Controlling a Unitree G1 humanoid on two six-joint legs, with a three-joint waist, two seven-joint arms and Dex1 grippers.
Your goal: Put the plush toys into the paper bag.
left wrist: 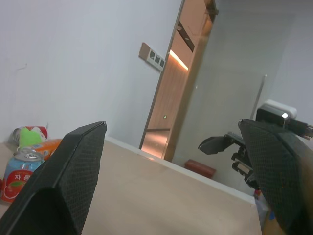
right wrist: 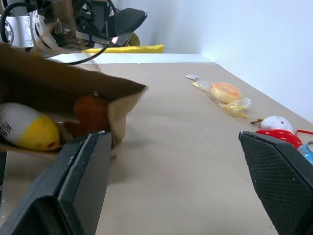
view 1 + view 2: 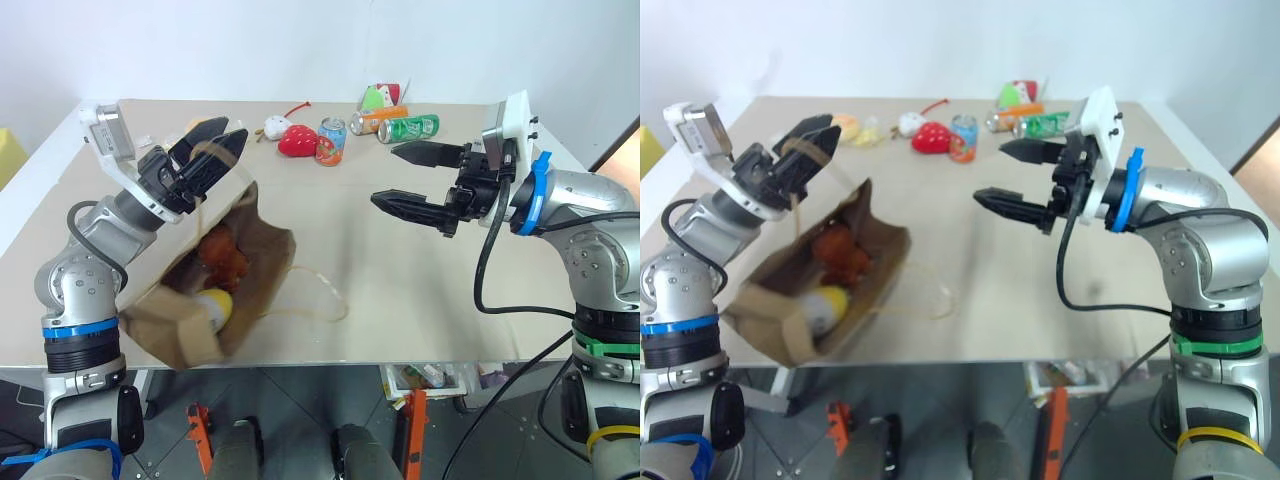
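The paper bag (image 3: 262,250) lies on the table with its mouth open toward me. Inside it rest both plush toys, the brown one (image 3: 222,255) deeper in and the white one with a yellow patch (image 3: 215,305) near the mouth. My left gripper (image 3: 225,133) hovers open just above the bag's raised upper edge, and a cord handle (image 3: 805,150) loops across its fingers. The other handle (image 3: 320,300) lies flat on the table. Off to the right of the bag, my right gripper (image 3: 385,174) hangs open above the table with nothing in it.
Along the far edge sit a red strawberry plush (image 3: 297,140), a small white toy (image 3: 275,127), a blue can (image 3: 331,140), a green can (image 3: 408,128) and an orange can (image 3: 375,120). A wrapped snack (image 2: 225,93) lies at the far left.
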